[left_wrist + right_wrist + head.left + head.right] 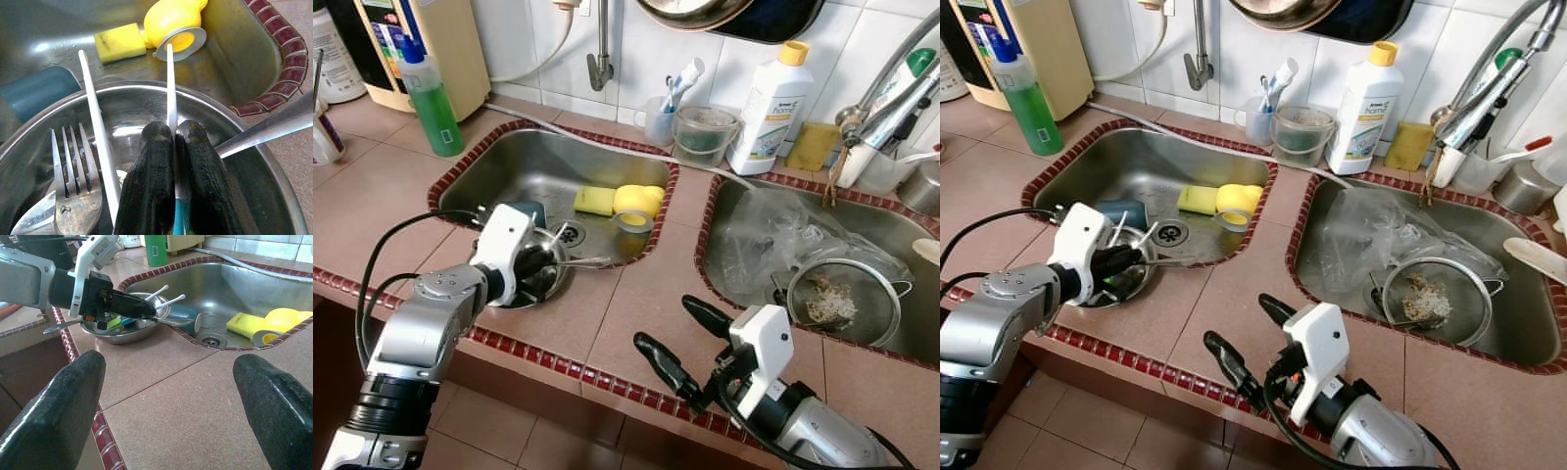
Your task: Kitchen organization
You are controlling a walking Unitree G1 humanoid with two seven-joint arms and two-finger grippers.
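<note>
Left tool [173, 161] pressed together on a thin white stick [171, 83] inside the steel bowl [553, 279], perched on the table [646, 304] at the left sink's [509, 166] edge. Right tool [680, 338] spread wide, hovering over the table edge. Risk: thin stick slipping from the pinch, or a snag on the fork [76, 196] tipping the bowl into the sink.

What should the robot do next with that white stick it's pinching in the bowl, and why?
Probably lift it straight up. The left pincer is already shut on the thin white utensil, which lies in the metal bowl among a fork and other cutlery.
</note>
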